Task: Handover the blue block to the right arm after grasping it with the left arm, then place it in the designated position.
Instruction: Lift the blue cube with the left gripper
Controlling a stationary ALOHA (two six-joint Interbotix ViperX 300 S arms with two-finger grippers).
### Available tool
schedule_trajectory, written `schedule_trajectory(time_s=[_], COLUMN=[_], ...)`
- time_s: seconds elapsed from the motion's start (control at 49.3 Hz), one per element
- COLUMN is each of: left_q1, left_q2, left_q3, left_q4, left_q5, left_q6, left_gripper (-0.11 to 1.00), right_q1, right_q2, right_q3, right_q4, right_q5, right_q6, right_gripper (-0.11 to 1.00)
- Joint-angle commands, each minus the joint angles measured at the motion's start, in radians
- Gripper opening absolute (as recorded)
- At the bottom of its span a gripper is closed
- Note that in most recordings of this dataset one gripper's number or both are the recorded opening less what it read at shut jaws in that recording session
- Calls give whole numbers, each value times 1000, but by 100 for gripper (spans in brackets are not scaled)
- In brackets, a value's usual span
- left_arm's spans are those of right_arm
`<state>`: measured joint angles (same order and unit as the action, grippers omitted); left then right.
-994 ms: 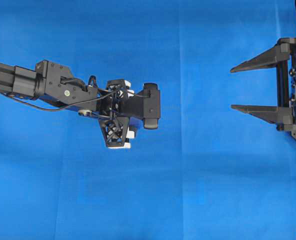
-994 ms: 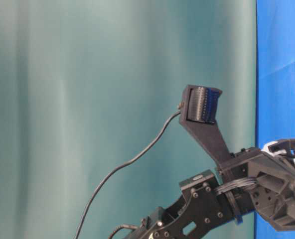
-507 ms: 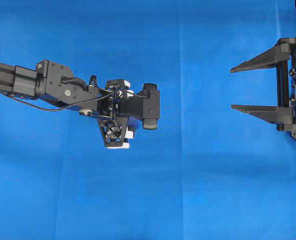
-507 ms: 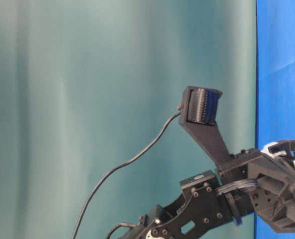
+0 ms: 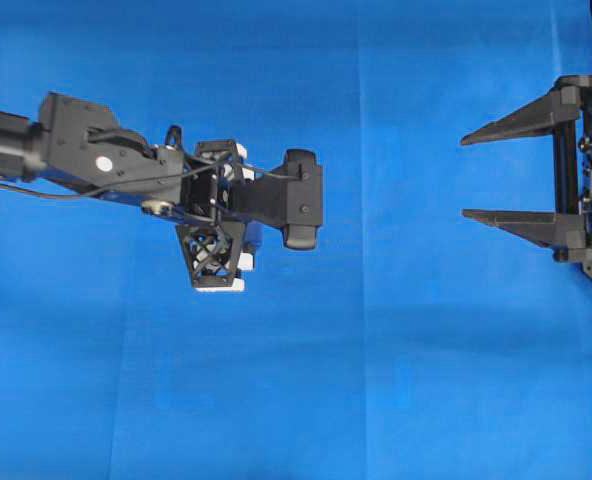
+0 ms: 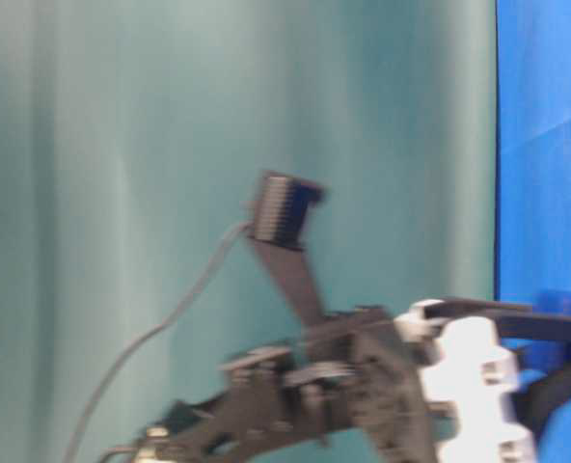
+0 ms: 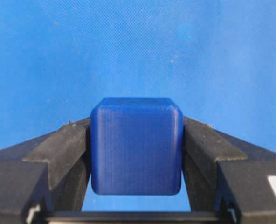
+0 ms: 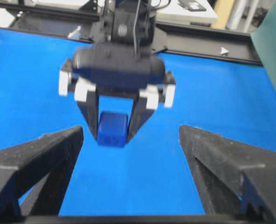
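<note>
Block [image 7: 136,145] clamped between left fingers [image 7: 63,149]

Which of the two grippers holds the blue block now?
The left gripper, the one with white plastic pieces, holds the blue block between its jaws. The all-black right gripper stands open and empty.

**Four lenses, one blue surface**

The overhead view looks straight down on the blue surface [image 5: 396,380], left claw [image 5: 238,238] mid-frame, right claw [image 5: 476,176] at the right edge. The table-level view sits close beside the left claw [image 6: 546,338], turned sideways, teal backdrop [image 6: 122,145] filling most of it. The left wrist camera peers tight between its own fingers [image 7: 63,144]. The right wrist camera looks out over its own fingers [image 8: 40,158] straight at the left claw [image 8: 113,128], which the overhead view shares.
</note>
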<state>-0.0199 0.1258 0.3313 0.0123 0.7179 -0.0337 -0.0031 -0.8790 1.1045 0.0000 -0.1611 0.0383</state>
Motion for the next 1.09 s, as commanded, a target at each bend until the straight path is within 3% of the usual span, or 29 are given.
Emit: schedule_trajectory(time_s=[0.0, 0.345, 1.075], left_q1=[-6, -21, -21], left_q2=[-146, -201, -285], left_q3=[-63, -196, -238], left_q4=[2, 2, 6], left_q5=[66, 224, 285], left_q6=[-2, 5, 6], left_gripper=[48, 48, 48], right_q1=[-2, -2, -2], right_q2=[3, 2, 2], right_q3=[-31, -31, -31], right_q4=[3, 3, 5], right_q5=[-5, -5, -3], right_q6=[2, 2, 2], right_gripper=[98, 98, 98])
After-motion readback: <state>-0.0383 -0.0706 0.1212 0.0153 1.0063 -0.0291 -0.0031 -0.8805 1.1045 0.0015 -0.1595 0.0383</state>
